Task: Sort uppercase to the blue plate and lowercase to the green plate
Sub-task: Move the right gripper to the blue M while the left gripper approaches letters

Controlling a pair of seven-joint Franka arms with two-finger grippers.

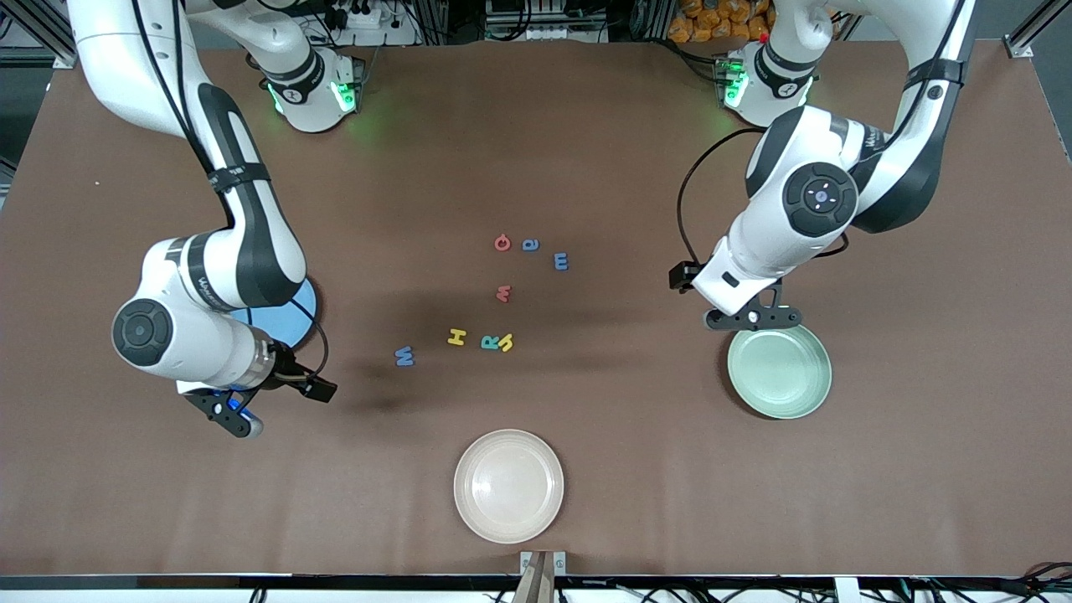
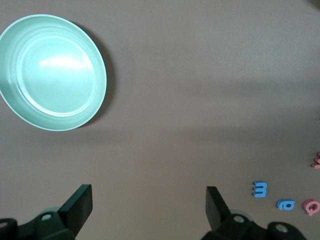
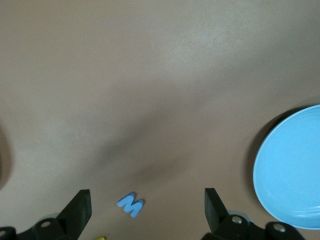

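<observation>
Letters all loose on the brown table [image 1: 586, 151], mid-table cluster, none on a plate yet. Red Q [image 1: 502, 243] sits at the cluster's 12 o'clock, blue a [image 1: 530, 245] just beside it toward my left arm's end, small blue m [image 1: 561, 262] next along at about 2 o'clock. Red m/w [image 1: 503, 293] is near the middle. Nearer the front camera: yellow H [image 1: 456, 337], teal R [image 1: 490, 342], and small yellow h [image 1: 506, 342] touching or almost touching the R, hard to tell which. Big blue W/M [image 1: 405, 356] is the outlier at the cluster's 8 o'clock, toward my right arm's end.

Blue plate [image 1: 306, 314] is at 9 o'clock of the cluster, mostly covered by my right arm in the front view; the right wrist view shows part of it with nothing on it. Green plate [image 1: 780, 372] is at 3 to 4 o'clock of the cluster, empty. Cream plate [image 1: 508, 486] is at 6 o'clock, nearest the front camera, empty.

My right gripper [image 1: 226, 410] hangs over bare table just past the blue plate's camera-side edge, fingers spread wide, holding nothing. My left gripper [image 1: 752, 316] hangs over bare table past the green plate's rim on the base side, fingers [image 2: 80, 205] spread wide too, nothing between them.
</observation>
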